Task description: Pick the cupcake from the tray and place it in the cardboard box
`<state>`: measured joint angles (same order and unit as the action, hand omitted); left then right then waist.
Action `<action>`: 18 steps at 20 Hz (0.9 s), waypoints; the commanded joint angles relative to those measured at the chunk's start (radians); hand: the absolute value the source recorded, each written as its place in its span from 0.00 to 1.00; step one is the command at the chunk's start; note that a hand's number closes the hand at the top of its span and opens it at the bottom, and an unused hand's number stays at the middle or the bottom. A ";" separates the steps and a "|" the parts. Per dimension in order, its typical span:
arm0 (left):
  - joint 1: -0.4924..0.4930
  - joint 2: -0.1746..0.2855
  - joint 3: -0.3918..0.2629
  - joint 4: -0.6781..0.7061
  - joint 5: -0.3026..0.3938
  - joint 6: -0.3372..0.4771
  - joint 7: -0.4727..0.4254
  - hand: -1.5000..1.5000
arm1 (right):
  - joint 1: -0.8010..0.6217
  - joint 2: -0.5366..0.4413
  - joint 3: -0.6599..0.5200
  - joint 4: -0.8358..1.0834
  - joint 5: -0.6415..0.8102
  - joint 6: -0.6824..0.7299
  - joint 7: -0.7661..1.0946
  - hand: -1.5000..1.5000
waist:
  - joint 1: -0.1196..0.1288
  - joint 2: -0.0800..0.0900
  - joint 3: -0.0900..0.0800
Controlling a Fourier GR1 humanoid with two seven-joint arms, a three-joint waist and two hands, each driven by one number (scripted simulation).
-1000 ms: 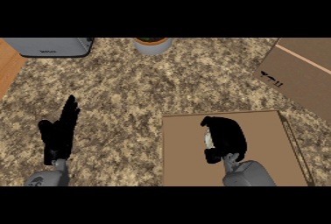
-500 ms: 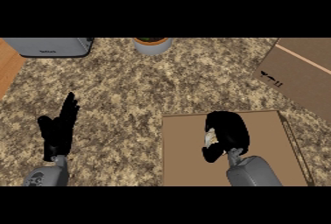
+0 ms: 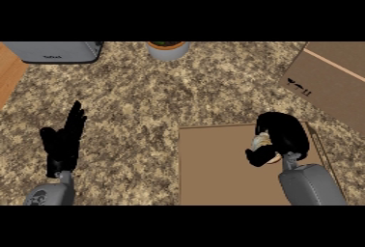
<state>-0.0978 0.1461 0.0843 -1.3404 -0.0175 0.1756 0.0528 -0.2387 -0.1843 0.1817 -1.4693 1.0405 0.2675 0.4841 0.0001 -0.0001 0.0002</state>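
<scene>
Lower right: our right hand (image 3: 284, 137) curls round the cupcake (image 3: 261, 141) (soft, light, crushable, we judge); best held low, by its sides.

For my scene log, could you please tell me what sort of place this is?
Probably a kitchen counter: a speckled stone top, a grey appliance at the back left, perhaps a toaster, and a potted plant.

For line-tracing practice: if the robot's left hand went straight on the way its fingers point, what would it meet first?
Only bare counter lies ahead of the left hand, then probably the grey appliance; depth is unclear.
</scene>
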 commanded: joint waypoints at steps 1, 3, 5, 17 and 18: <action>0.030 0.005 0.002 -0.035 -0.003 -0.004 0.021 0.50 | 0.031 -0.011 0.005 -0.095 0.037 -0.032 -0.003 1.00 | 0.000 -0.001 0.000; 0.008 -0.014 0.010 0.045 -0.007 0.004 -0.050 0.50 | -0.032 -0.010 -0.009 -0.133 0.037 0.026 0.034 1.00 | -0.001 0.000 -0.001; 0.002 -0.013 0.008 0.032 0.001 -0.005 -0.036 0.50 | 0.033 -0.061 -0.032 -0.274 -0.002 0.045 -0.010 1.00 | -0.006 -0.002 0.000; -0.044 -0.002 0.031 0.088 0.012 -0.022 -0.024 0.50 | -0.156 -0.078 -0.249 -0.657 -0.109 0.314 0.247 1.00 | -0.004 -0.001 -0.001; 0.000 -0.005 0.022 0.058 -0.002 -0.018 -0.067 0.50 | -0.106 -0.140 -0.293 -0.659 -0.116 0.324 0.191 1.00 | -0.004 -0.001 0.000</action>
<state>-0.1054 0.1369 0.0993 -1.2998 -0.0215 0.1712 0.0249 -0.3382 -0.2669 -0.0241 -2.0863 0.9507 0.5348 0.6725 -0.0061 -0.0025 -0.0008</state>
